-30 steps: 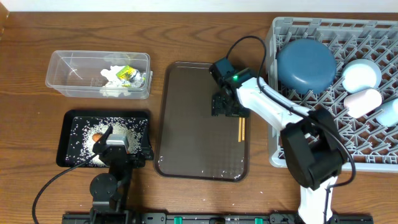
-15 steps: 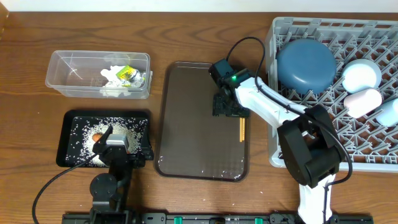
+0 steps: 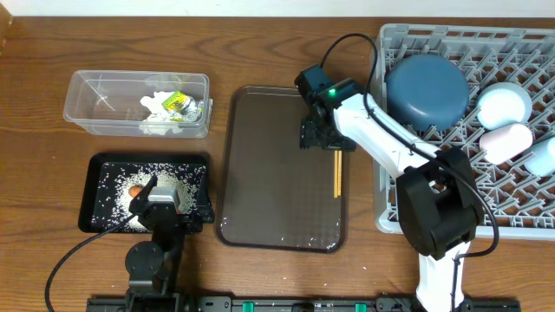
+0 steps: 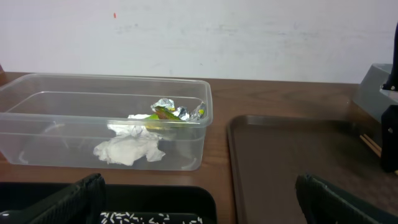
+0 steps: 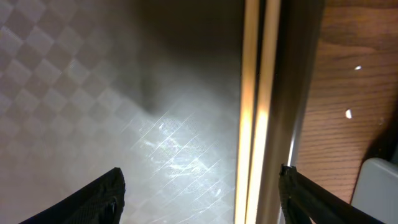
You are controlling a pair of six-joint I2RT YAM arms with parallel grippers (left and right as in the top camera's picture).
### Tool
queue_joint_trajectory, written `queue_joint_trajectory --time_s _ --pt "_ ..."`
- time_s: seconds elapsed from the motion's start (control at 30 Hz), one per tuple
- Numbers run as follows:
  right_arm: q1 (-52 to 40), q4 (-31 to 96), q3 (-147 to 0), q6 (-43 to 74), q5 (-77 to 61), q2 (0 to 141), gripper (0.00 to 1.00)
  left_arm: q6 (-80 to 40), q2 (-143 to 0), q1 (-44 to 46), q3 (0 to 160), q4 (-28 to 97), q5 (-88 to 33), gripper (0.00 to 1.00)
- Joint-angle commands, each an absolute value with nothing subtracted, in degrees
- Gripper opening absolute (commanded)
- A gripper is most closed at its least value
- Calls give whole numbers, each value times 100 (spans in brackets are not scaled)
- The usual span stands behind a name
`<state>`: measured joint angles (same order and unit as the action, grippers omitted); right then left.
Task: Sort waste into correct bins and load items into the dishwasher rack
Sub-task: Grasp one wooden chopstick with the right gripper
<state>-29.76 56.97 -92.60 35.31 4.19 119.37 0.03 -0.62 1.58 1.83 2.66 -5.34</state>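
The right hand (image 3: pixel 323 139) is seen released, its two fingers (image 5: pixel 93 199) spread wide and pointed down at the large dark brown serving tray (image 3: pixel 269 173). The pair of thin wooden chopsticks (image 5: pixel 255 93) lies between those fingers, close to one of them and touched by neither. The pair rests flat along the tray's rim on the side nearest the large square grey plastic rack (image 3: pixel 520 217). Beyond this hand, inside the rack, a large round dark-blue dish (image 3: pixel 427 91), a small light-blue bowl (image 3: pixel 505 104), a small pale pink cup (image 3: pixel 506 141) and a light-blue cup (image 3: pixel 545 156) are seen.

The left hand (image 4: pixel 199 186) is also released, with nothing between its fingers. It is held high at the near edge of the shallow black rectangular tray (image 3: pixel 85 199), in which loose white rice grains (image 3: pixel 113 186) and a small orange carrot (image 3: pixel 136 191) are found. Ahead of this hand, on the wooden desk (image 3: pixel 35 52), the clear plastic rectangular tub (image 4: pixel 62 124) holds crumpled white tissue (image 4: pixel 127 149) and a crinkled yellow-green wrapper (image 4: pixel 168 112).
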Motion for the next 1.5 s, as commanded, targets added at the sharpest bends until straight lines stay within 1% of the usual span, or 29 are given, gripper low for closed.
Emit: queue_joint_trajectory --time_s 0.0,0.37,0.83,1.33,1.4,1.47 --pt "-2917 5671 -9203 3489 534 12044 77 40 -34 126 23 353 -510 99" --pt "-3017 5505 -9203 3468 296 12228 74 40 -60 126 23 353 -510 99" --pt "-3057 5474 -9148 3516 298 12291 74 40 -60 126 23 355 -510 99" --pt "-3116 5054 -8788 3514 266 12291 73 40 -60 126 23 353 -510 99" --pt "-3118 5050 -8788 3514 228 12291 72 40 -60 126 23 355 -510 99" --pt "-3116 5052 -8788 3514 228 12291 68 40 -60 126 23 355 -510 99"
